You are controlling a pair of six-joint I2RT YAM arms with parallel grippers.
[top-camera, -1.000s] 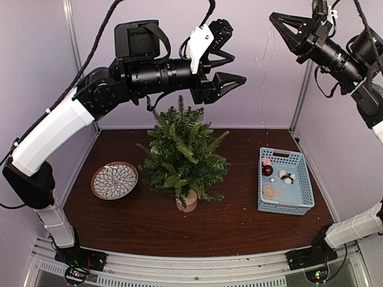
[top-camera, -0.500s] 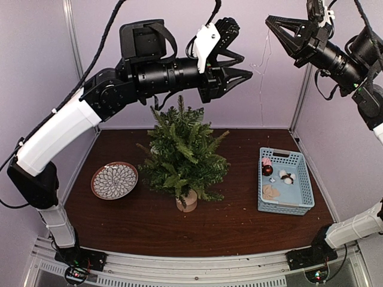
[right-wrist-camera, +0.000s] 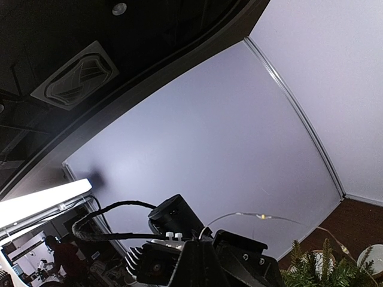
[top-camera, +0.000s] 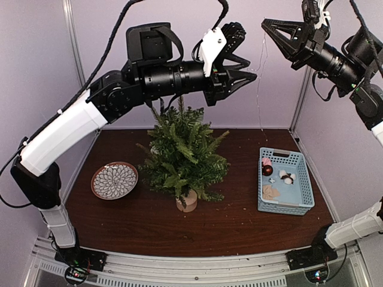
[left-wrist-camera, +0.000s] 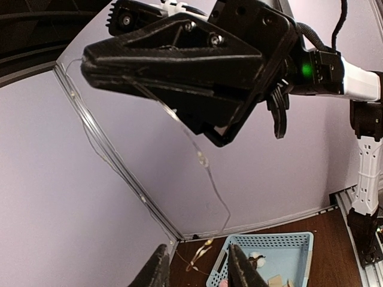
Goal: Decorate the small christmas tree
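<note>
A thin light wire (left-wrist-camera: 203, 158) is pinched in the closed right gripper (top-camera: 266, 25) and held high to dangle free, while the left gripper (top-camera: 251, 70) is held open at its 8 o'clock, probably to catch the strand, above the small christmas tree (top-camera: 182, 152) standing mid-table.

A miniature bushy green artificial fir with needle branches, the small christmas tree (top-camera: 182, 149) stands upright on the dark brown wooden tabletop (top-camera: 149, 230), a little left of its middle. Its short round pale wooden stump base (top-camera: 187, 201) shows under the foliage at 6 o'clock, and its pointed tip rises at 12 o'clock toward the back wall. The lower branches spread widest, out to 3 and 9 o'clock. In the right wrist view only its top sprigs (right-wrist-camera: 326, 272) show, at the bottom edge.
</note>
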